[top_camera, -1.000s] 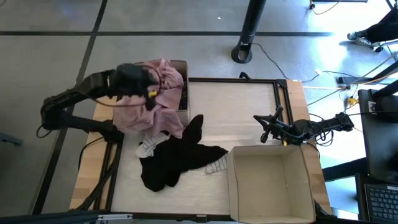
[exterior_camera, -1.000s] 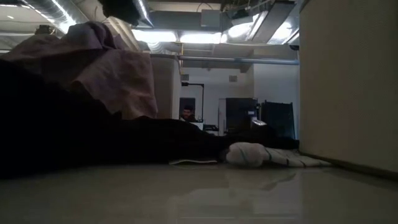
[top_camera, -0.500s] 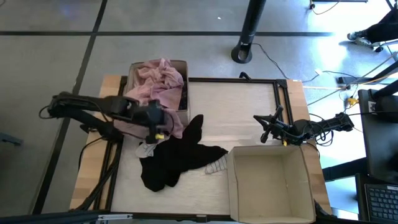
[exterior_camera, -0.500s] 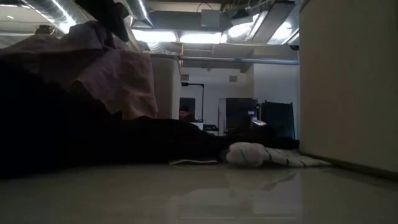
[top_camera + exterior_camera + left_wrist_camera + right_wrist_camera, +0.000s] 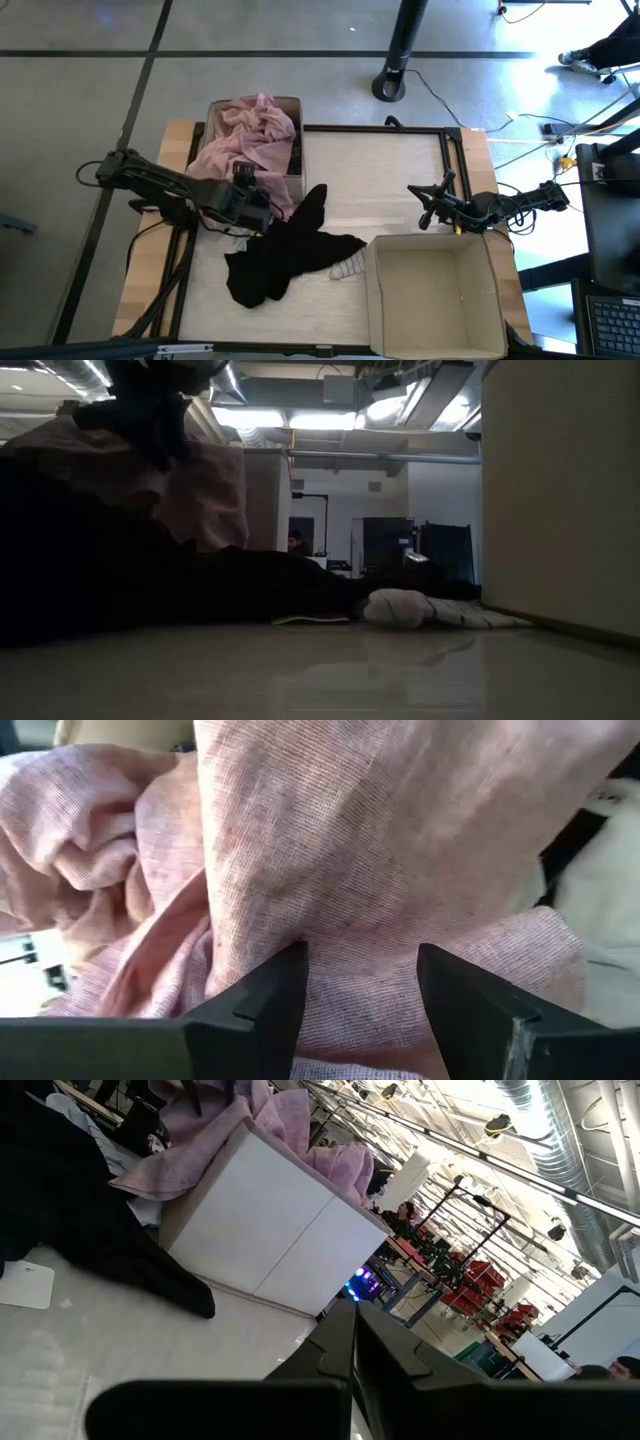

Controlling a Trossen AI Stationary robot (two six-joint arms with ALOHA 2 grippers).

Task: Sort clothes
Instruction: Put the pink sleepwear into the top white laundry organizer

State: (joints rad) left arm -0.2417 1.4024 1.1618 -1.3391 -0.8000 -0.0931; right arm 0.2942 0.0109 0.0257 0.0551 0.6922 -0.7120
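Crumpled pale pink garment (image 5: pixel 245 140) spills over its box (image 5: pixel 293 104) rim

Crumpled pale pink garment (image 5: pixel 245 148) heaped over a box's rim; black garment (image 5: pixel 285 258) spread flat beside it.

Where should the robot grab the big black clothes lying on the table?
Probably the narrow black flap pointing toward the pink garment. It is a thin fold that open fingers could pinch from above. The left gripper is right beside it, open, while the right gripper waits shut near the empty box.
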